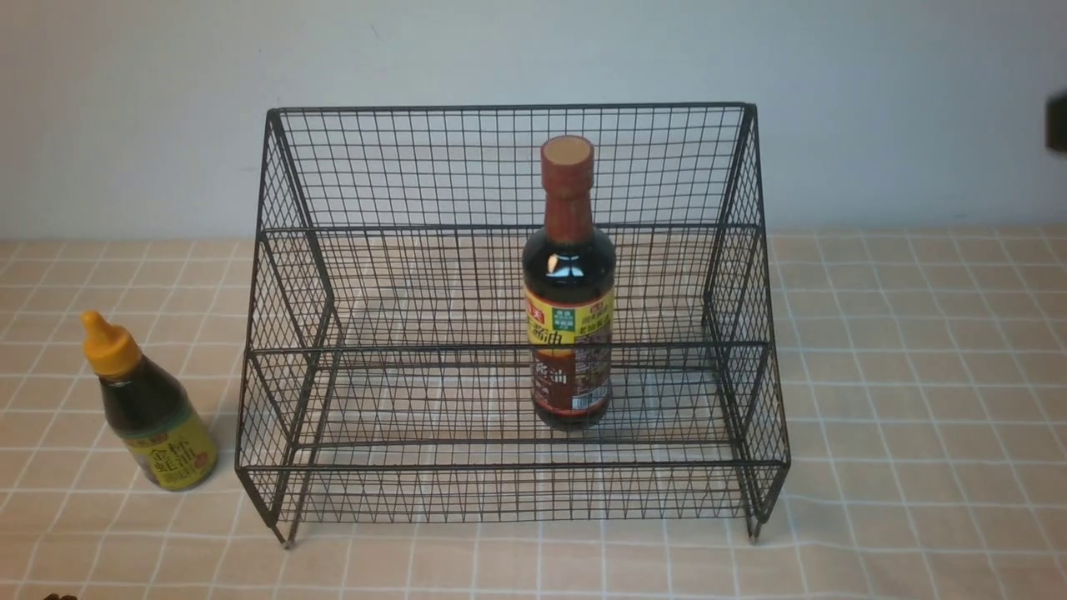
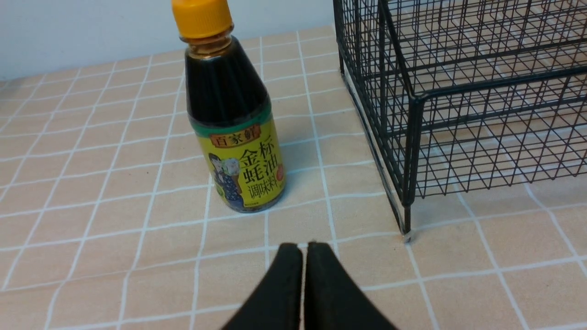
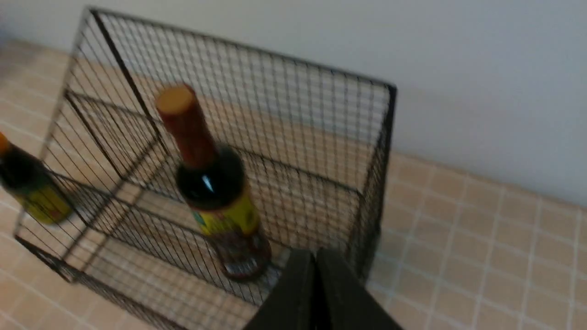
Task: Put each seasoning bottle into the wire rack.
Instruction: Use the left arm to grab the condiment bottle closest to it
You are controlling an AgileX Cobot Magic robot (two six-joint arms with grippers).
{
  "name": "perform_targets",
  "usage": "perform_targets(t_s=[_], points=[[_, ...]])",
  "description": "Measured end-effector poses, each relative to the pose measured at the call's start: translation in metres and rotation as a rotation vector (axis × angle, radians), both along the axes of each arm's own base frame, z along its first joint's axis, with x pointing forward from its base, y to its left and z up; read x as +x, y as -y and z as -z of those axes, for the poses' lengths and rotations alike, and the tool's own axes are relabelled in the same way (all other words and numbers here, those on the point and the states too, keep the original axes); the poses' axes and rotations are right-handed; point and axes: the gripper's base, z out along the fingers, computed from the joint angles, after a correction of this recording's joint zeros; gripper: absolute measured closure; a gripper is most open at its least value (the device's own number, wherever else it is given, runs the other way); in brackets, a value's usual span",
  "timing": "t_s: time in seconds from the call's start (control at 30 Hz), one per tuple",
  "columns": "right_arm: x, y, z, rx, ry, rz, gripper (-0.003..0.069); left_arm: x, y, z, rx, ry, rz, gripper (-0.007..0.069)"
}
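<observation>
The tall bottle with brown cap and yellow-and-red label stands upright in the middle row of the black wire rack; it also shows in the right wrist view. The short bottle with orange-yellow cap stands on the cloth left of the rack, outside it; it also shows in the left wrist view. My left gripper is shut and empty, low over the cloth, a little in front of the short bottle. My right gripper is shut and empty, raised near the rack's right side.
A beige checked cloth covers the table, with a plain wall behind. The rack's front left foot stands close to my left gripper. A dark piece of the right arm shows at the front view's right edge.
</observation>
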Motion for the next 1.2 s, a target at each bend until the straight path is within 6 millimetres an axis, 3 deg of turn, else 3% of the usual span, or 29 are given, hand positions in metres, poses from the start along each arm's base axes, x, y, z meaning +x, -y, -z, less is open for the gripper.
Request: perform_targets(t_s=[0.27,0.5,0.7,0.83,0.93,0.97,1.0,1.07,1.1,1.13,1.2], points=[[-0.008,-0.001,-0.015,0.106,0.118,-0.028,0.0672,0.0,0.0,0.0,0.0,0.0,0.0,0.0631],[-0.005,0.004,-0.014,-0.008,0.164,-0.007,0.0673,0.0,0.0,0.0,0.0,0.0,0.0,0.0631],[-0.016,0.027,0.014,-0.096,0.289,0.119,0.0673,0.0,0.0,0.0,0.0,0.0,0.0,0.0631],[-0.045,0.051,0.075,-0.111,0.405,0.258,0.0673,0.0,0.0,0.0,0.0,0.0,0.0,0.0631],[-0.059,0.061,0.139,-0.114,0.376,0.336,0.0673,0.0,0.0,0.0,0.0,0.0,0.0,0.0631],[-0.06,0.061,0.144,-0.111,0.372,0.342,0.0673,0.0,0.0,0.0,0.0,0.0,0.0,0.0631],[-0.067,0.065,0.18,-0.101,0.34,0.387,0.0673,0.0,0.0,0.0,0.0,0.0,0.0,0.0631],[-0.076,0.068,0.223,-0.097,0.298,0.431,0.0673,0.0,0.0,0.0,0.0,0.0,0.0,0.0631],[-0.077,0.068,0.226,-0.095,0.303,0.438,0.0673,0.0,0.0,0.0,0.0,0.0,0.0,0.0631],[-0.082,0.07,0.259,-0.097,0.261,0.459,0.0673,0.0,0.0,0.0,0.0,0.0,0.0,0.0631],[-0.086,0.07,0.275,-0.085,0.223,0.47,0.0673,0.0,0.0,0.0,0.0,0.0,0.0,0.0631]])
